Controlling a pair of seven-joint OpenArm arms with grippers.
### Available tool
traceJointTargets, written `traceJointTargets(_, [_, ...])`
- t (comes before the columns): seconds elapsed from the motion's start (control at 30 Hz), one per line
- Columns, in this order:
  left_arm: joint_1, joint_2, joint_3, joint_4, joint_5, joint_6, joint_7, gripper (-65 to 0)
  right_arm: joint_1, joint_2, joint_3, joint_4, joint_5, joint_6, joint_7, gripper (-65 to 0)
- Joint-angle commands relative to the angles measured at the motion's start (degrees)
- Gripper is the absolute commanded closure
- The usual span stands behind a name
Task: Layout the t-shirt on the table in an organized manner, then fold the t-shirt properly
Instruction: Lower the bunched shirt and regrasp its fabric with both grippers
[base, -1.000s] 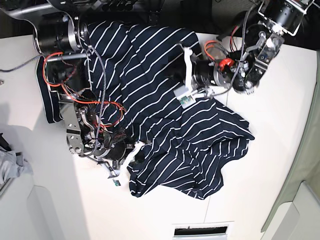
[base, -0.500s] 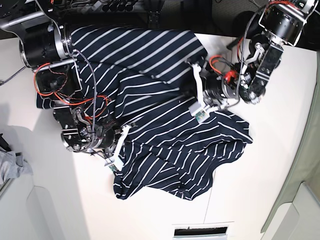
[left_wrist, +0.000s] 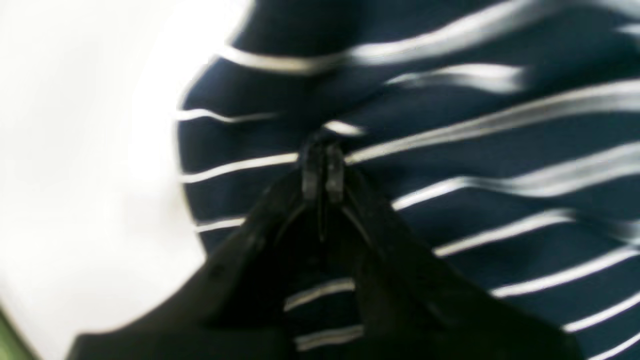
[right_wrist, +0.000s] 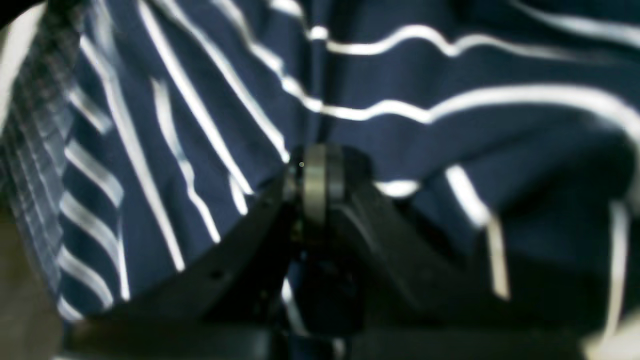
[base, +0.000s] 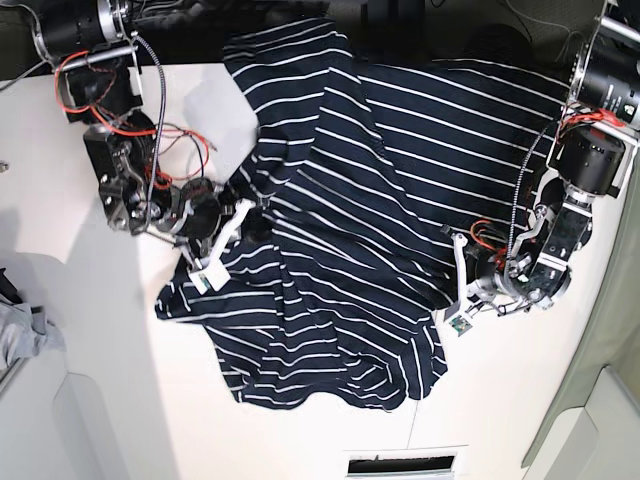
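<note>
The dark navy t-shirt (base: 340, 230) with thin white stripes lies rumpled across the middle of the white table (base: 90, 400), its upper part running past the far edge. My left gripper (base: 443, 303) is at the shirt's right edge, shut on a pinch of the fabric; the left wrist view shows its tips (left_wrist: 322, 167) closed on the cloth (left_wrist: 450, 150) beside bare table (left_wrist: 75, 150). My right gripper (base: 247, 208) is at the shirt's left side, shut on a fold. In the right wrist view its gripper (right_wrist: 316, 172) bites into bunched t-shirt (right_wrist: 400, 75).
A small grey cloth (base: 20, 335) lies at the left edge of the base view. A slotted opening (base: 405, 462) sits at the table's near edge, with a thin seam line (base: 418, 425) above it. A pale green panel (base: 610, 330) borders the right side.
Both grippers have pulled apart with the fabric: the left one moved right and toward the near edge, the right one moved up. The shirt is spread wider and sits further right.
</note>
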Motion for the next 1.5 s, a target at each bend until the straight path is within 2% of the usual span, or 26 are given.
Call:
traceJointTargets(0.0, [-2.6, 0.5, -0.3, 0.4, -0.3, 0.3, -0.8, 0.0, -2.4, -0.2, -0.2, 2.5, -2.0, -0.3, -3.5, 0.0])
traceJointTargets(0.17, [-3.5, 5.0, -0.2, 0.1, -1.0, -2.8, 1.7, 0.0, -10.1, -1.0, -0.2, 15.8, -2.1, -0.5, -2.2, 0.0])
traceJointTargets(0.27, [-3.5, 5.3, -0.2, 0.7, -5.2, -3.1, 4.7, 0.0, -10.4, -1.0, 0.3, 21.4, -2.7, -1.4, -1.6, 0.0])
traceJointTargets(0.43, [-3.3, 0.5, -0.2, 7.5, -17.0, -4.9, 7.5, 0.0, -6.0, -1.0, 1.7, 24.6, -4.8, -1.5, -1.5, 0.0])
traceJointTargets(0.53, [-1.9, -3.3, -0.2, 13.6, -22.7, -6.0, 9.4, 0.0, -2.9, -1.3, 1.9, 24.5, -7.6, -4.2, 0.0, 0.0])
traceJointTargets(0.6, [0.3, -5.5, -0.2, 17.5, -24.2, -6.0, 11.0, 0.0, -0.4, -2.3, 1.9, 23.5, -10.9, -6.1, 0.2, 0.0])
traceJointTargets(0.67, [3.4, -7.5, -0.2, 20.7, -26.2, -7.9, 11.7, 0.0, 2.9, -3.8, 1.9, 20.3, -12.6, -7.0, 0.9, 0.0])
traceJointTargets(0.7, [5.2, -8.4, -0.2, 22.2, -27.1, -9.0, 11.7, 0.0, 4.6, -4.6, 1.9, 17.8, -13.3, -7.0, 2.3, 0.0])
traceJointTargets(0.8, [11.9, -10.3, -0.2, 26.4, -27.9, -9.2, 11.7, 0.0, 10.3, -6.8, 1.9, 7.8, -17.9, -6.7, 9.4, 0.0])
traceJointTargets(0.87, [16.7, -11.0, -0.2, 28.7, -27.3, -9.2, 11.7, 0.0, 13.9, -7.4, 1.8, 0.5, -21.5, -4.9, 13.6, 0.0])
traceJointTargets(0.97, [22.8, -11.1, -0.3, 29.6, -24.9, -9.1, 11.0, 0.0, 18.7, -7.5, 1.2, -10.0, -23.6, -2.0, 17.2, 0.0])
traceJointTargets(1.03, [26.0, -11.1, -0.4, 29.2, -22.9, -9.1, 9.1, 0.0, 21.0, -7.5, 0.6, -15.8, -25.3, -1.8, 18.7, 0.0])
traceJointTargets(1.13, [28.6, -11.1, -0.4, 27.6, -14.8, -7.6, 5.3, 0.0, 22.1, -6.9, 0.6, -21.4, -27.1, -1.8, 18.9, 0.0])
traceJointTargets(1.23, [27.3, -10.8, -0.4, 23.8, -5.0, -3.3, 0.7, 0.0, 21.2, -4.4, 0.6, -22.3, -27.1, -1.8, 19.0, 0.0])
traceJointTargets(1.33, [22.1, -10.5, -0.4, 18.5, 1.9, -1.2, -2.6, 0.0, 19.8, -0.3, 0.6, -22.1, -24.5, -1.7, 19.0, 0.0])
traceJointTargets(1.47, [12.2, -8.7, -0.3, 10.2, 7.5, -2.1, -6.3, 0.0, 17.3, 4.3, 0.6, -20.7, -18.0, -0.9, 19.0, 0.0])
